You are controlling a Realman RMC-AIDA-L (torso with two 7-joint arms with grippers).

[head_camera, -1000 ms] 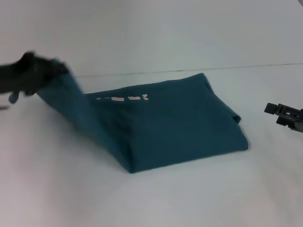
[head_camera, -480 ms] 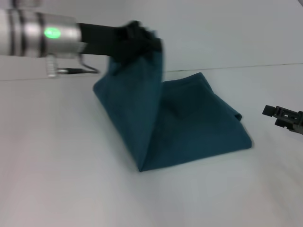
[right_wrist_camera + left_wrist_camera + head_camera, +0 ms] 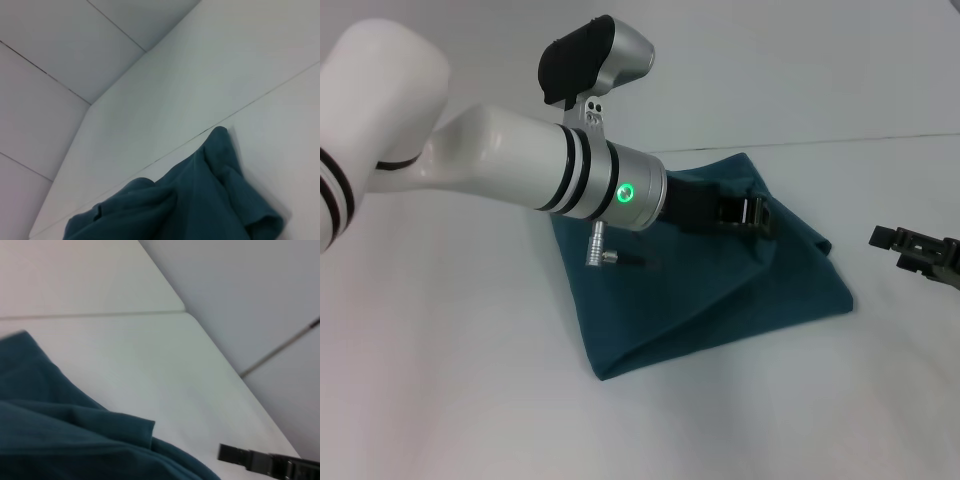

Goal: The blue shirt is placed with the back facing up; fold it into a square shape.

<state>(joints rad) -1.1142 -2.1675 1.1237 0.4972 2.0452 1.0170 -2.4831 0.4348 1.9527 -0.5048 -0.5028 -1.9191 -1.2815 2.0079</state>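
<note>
The blue shirt [image 3: 720,290] lies folded on the white table, its left part doubled over onto the rest along a slanting crease. My left arm reaches across it from the left. My left gripper [image 3: 748,213] is low over the shirt's far right part, near the end of the fold. The shirt also fills the near corner of the left wrist view [image 3: 50,440] and shows bunched in the right wrist view [image 3: 200,200]. My right gripper [image 3: 885,240] hovers off the shirt at the right edge and appears in the left wrist view too [image 3: 235,455].
The white table [image 3: 470,380] stretches bare around the shirt. A wall [image 3: 800,60] rises behind its far edge. A cable plug [image 3: 600,255] sticks out beneath my left wrist, above the cloth.
My left arm has swung from the far left, lifting the shirt's left part up and over to the right onto the rest. The white lettering is now hidden. The right gripper stayed put.
</note>
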